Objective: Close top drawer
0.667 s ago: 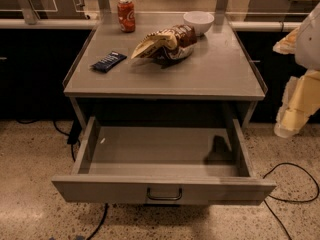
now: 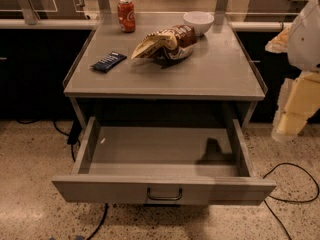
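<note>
The top drawer (image 2: 160,154) is a wide, shallow grey metal drawer pulled far out from under the grey table top (image 2: 215,74). It is empty inside. Its flat front panel (image 2: 100,189) faces me and has a small dark wire handle (image 2: 164,195) at its centre. My gripper (image 2: 292,111), cream-coloured, hangs at the right edge of the view. It is to the right of the drawer's right side wall, above floor level, and touches nothing.
On the table top stand a red soda can (image 2: 126,15), a white bowl (image 2: 198,22), a chip bag (image 2: 165,44) and a dark blue snack bar (image 2: 108,61). Black cables (image 2: 295,184) lie on the speckled floor. Dark cabinets flank the table.
The gripper has shifted very slightly at the right edge. The drawer stays pulled out as before.
</note>
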`<state>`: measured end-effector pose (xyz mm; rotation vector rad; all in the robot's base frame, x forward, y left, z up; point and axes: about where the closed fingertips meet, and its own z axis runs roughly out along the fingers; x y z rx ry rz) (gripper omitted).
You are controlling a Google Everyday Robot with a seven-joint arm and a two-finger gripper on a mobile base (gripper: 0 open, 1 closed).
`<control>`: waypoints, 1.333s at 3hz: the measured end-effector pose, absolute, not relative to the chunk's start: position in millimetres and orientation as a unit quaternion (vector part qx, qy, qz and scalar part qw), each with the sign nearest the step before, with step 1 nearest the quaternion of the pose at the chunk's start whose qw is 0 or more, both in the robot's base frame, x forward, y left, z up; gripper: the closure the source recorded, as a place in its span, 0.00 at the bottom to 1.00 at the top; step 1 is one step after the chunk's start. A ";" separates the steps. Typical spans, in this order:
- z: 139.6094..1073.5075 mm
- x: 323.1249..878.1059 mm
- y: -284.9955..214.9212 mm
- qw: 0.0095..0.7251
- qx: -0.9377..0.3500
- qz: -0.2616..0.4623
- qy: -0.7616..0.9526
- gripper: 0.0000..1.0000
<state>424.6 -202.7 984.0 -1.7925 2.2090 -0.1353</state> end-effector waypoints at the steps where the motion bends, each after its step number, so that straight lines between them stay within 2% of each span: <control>1: 990.3 418.5 -218.4 0.152 -0.602 -0.047 0.782 0.00; 3: 988.9 423.4 -227.9 0.157 -0.580 -0.041 0.798 0.00; 4: 976.5 433.1 -262.2 0.165 -0.530 -0.027 0.832 0.00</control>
